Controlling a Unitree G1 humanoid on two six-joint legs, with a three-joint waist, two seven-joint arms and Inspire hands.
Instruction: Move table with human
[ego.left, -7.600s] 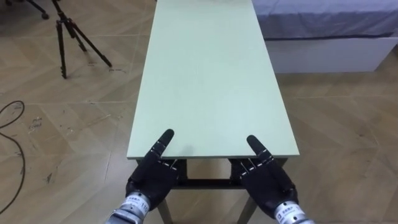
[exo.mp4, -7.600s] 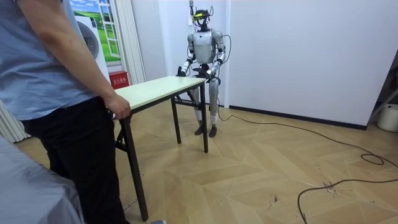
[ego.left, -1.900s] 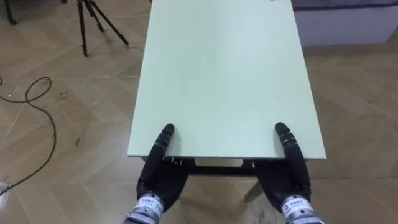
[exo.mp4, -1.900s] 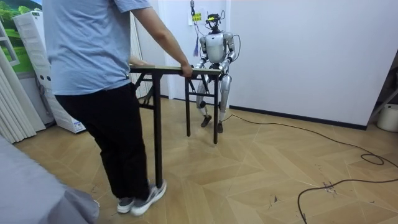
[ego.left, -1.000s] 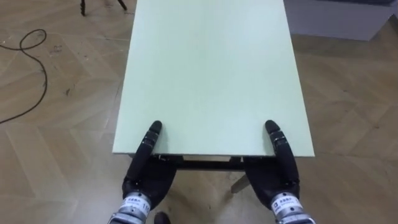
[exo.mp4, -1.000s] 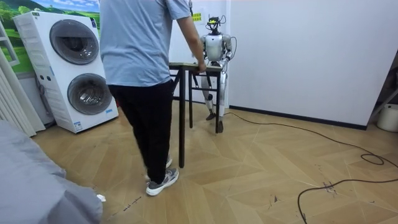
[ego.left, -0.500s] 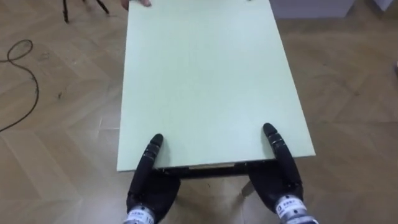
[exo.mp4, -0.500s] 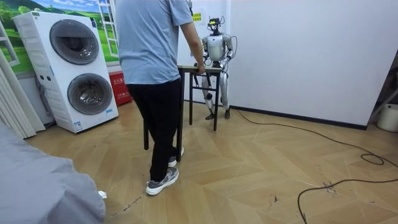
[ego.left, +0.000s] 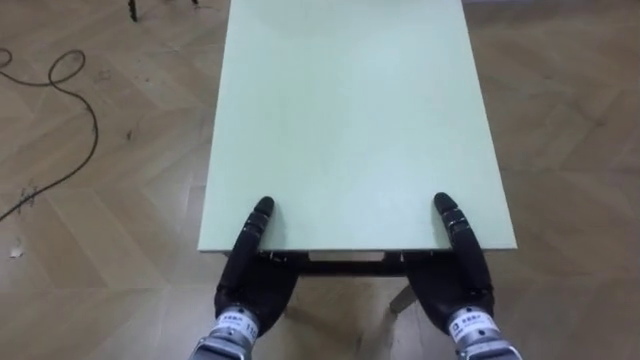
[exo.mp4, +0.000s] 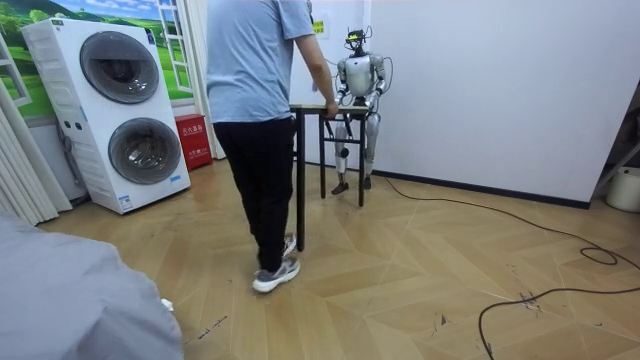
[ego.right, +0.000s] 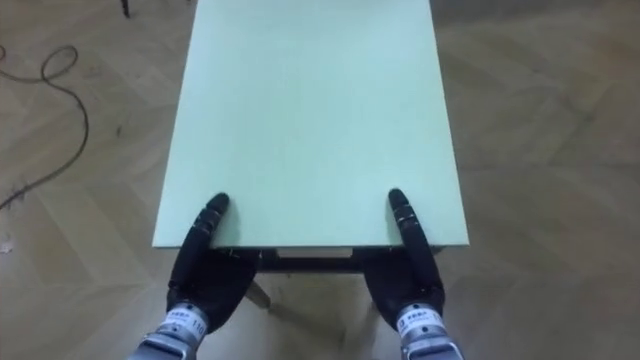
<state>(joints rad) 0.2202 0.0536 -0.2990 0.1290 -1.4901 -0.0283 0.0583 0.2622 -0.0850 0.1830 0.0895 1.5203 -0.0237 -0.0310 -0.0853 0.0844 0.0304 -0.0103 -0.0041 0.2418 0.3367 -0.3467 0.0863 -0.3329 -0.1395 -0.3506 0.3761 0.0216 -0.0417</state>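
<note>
Pale-green table (ego.left: 350, 120) between me and the person (exo.mp4: 255, 100) at its far end: my left hand (ego.left: 252, 285) and right hand (ego.left: 452, 290) at its near edge, thumbs on top, grip beneath untellable; risk: uneven pace slips it loose.

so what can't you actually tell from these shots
Eye views: how the left hand and right hand grip below the table; the tabletop covers it.
Eye views: the table's far end, cut off by the top edge.
Room view: the robot's hands, too small; the person blocks part of the table.
</note>
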